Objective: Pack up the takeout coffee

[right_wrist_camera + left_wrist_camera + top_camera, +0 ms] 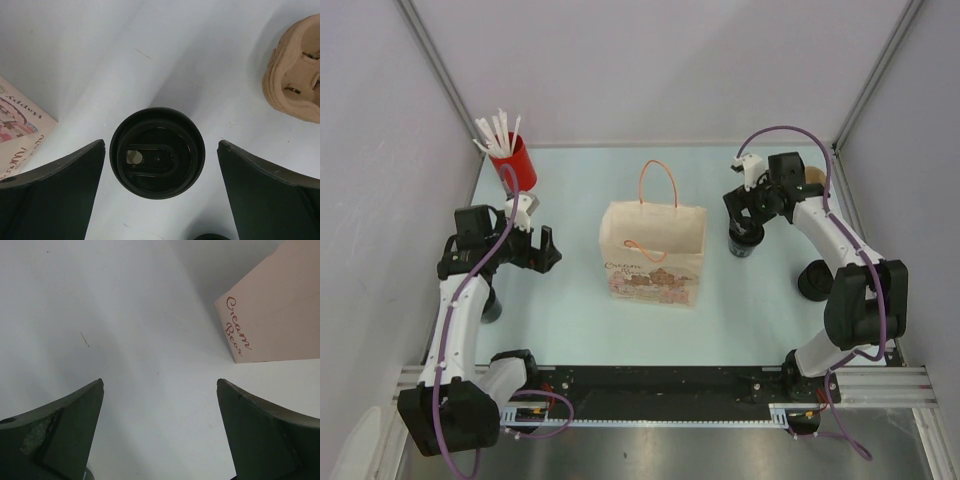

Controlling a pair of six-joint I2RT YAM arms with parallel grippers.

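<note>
Takeout coffee (157, 152): lidded, upright right of the paper bag.
Right hand (161, 143): released, straddling it, not touching.
Left hand (160, 382): released, empty.
Handling: probably light, slick, spillable; grip sidewall below lid.

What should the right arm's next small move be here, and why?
Probably lower the right gripper slightly and close it on the takeout coffee. Its jaws stand open on either side of the cup, which sits centred between them, not yet touched.
</note>
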